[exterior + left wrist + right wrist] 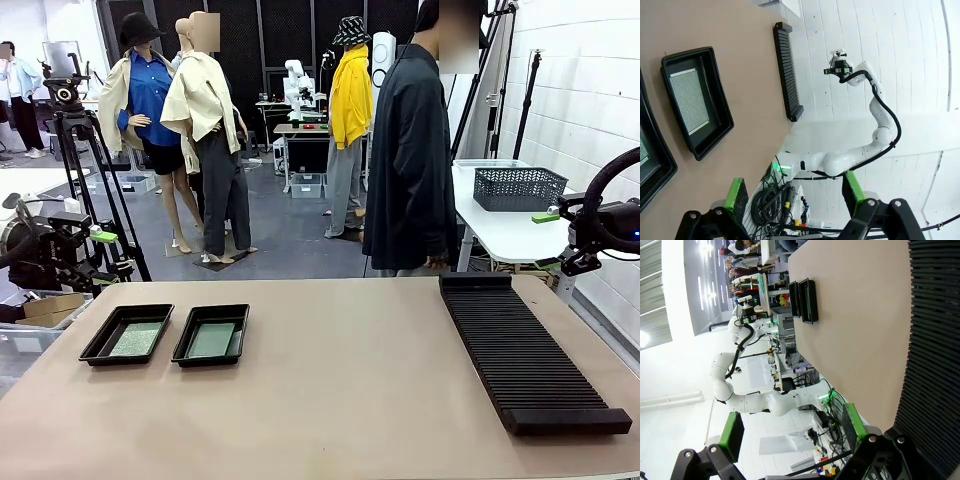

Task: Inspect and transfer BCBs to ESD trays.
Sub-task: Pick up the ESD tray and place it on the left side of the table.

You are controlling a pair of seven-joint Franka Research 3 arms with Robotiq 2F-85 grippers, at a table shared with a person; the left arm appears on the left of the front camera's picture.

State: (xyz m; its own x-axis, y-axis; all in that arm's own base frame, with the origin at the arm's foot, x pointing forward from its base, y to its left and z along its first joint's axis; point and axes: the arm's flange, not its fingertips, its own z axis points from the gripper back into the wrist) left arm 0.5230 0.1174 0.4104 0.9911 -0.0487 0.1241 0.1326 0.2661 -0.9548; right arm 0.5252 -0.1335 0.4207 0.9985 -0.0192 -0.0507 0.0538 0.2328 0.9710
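Two black trays (127,334) (211,335) are sitting side by side on the left part of the bench (340,400), each one already holding a flat green circuit board (135,339) (212,341) lying on its floor. The long black slotted rack (530,360) on the right side is standing with no board showing in its slots, so the transfer is looking finished or very nearly so; whether any inspection is left to do, the views are not telling. The left gripper (792,192) is hanging off the bench's left edge with its green pads spread wide and nothing between them, and the right gripper (790,427) is waiting off the right edge just beside the rack, equally wide and carrying nothing. A person in a dark coat (408,160) is standing at the far side, hands not reaching onto the bench. The bench top is a plain tan sheet, smooth and otherwise bare. Behind it the room is running deep, with a camera tripod (85,170) at the left and a white side table (500,225) carrying a dark mesh basket (520,187) against the white wall at the right.
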